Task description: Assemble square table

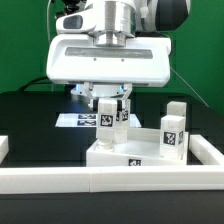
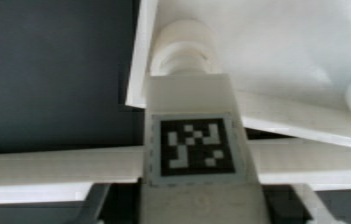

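We are fitting a leg (image 1: pixel 107 118): the gripper (image 1: pixel 108 106) pinches it upright over the slab (image 1: pixel 130 152), which lies against the rail (image 1: pixel 110 180) at the bench's near edge. Next, we judge, seat and twist it.

White parts on black

We list a white leg (image 1: pixel 108 117) with black-and-white tag, white square slab (image 1: pixel 130 152), black table (image 1: pixel 30 115), green backdrop (image 1: pixel 20 40).
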Controlling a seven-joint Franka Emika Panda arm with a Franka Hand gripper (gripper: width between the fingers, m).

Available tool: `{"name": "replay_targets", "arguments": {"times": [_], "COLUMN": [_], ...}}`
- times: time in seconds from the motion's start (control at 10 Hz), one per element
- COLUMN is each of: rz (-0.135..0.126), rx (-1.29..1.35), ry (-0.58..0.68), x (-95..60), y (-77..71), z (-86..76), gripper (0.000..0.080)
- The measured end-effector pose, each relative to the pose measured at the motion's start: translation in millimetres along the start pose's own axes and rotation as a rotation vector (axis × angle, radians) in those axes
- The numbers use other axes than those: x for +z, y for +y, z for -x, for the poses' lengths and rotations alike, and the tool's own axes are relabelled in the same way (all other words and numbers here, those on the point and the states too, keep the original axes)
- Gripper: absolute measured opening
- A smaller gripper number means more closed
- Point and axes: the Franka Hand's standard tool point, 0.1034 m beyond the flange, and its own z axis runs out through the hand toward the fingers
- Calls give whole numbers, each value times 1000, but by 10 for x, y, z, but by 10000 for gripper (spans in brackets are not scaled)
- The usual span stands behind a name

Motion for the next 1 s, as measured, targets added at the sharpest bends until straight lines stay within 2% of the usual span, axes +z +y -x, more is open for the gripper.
{"name": "replay_targets", "arguments": {"times": [0.5, 0.8, 1.0], "rz": [22, 44, 45], "rx": [-12, -21, -21], "ry": [18, 70, 71], "x": [114, 137, 138], "y": [8, 22, 24], "z": [76, 39, 37], "gripper": [290, 290, 290]}}
